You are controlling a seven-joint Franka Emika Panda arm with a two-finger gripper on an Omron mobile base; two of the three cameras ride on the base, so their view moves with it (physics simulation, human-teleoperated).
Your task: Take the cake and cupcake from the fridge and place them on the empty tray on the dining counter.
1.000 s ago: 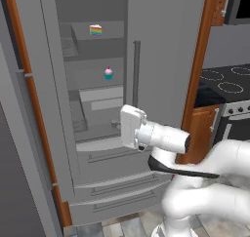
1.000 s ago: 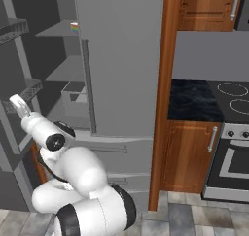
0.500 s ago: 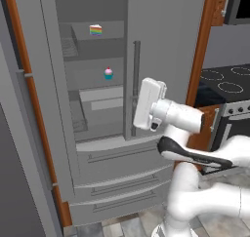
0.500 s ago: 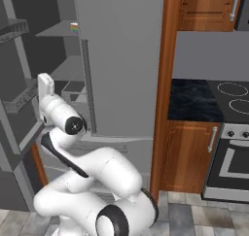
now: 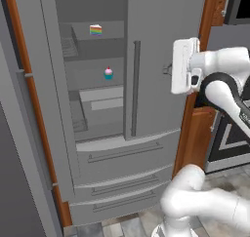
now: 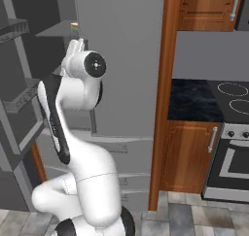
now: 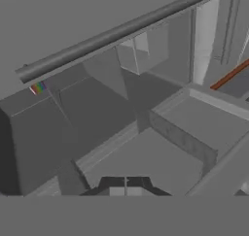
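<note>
My gripper (image 7: pixel 125 185) sits at the bottom of the hand view with its two dark fingertips pressed together, no gap between them and nothing held. In the left base view I see the white hand (image 5: pixel 184 66) raised in front of the fridge's closed right door, just right of the long vertical handle (image 5: pixel 135 88), well apart from both desserts. The fridge (image 5: pixel 161 31) stands with its left door swung open, grey shelves exposed. The cake (image 5: pixel 96 29) is a small wedge with white frosting on top and rainbow stripes down its side; it sits on an upper shelf, up and to the left of my hand. In the hand view its rainbow edge (image 7: pixel 38 88) peeks out just below the handle bar, far left of the fingertips. From the right base view a sliver of it (image 6: pixel 74 29) shows just above the arm's wrist. The cupcake (image 5: pixel 108 73), pink on top with a teal wrapper, stands on the shelf below the cake, left of the hand at about its height.
</note>
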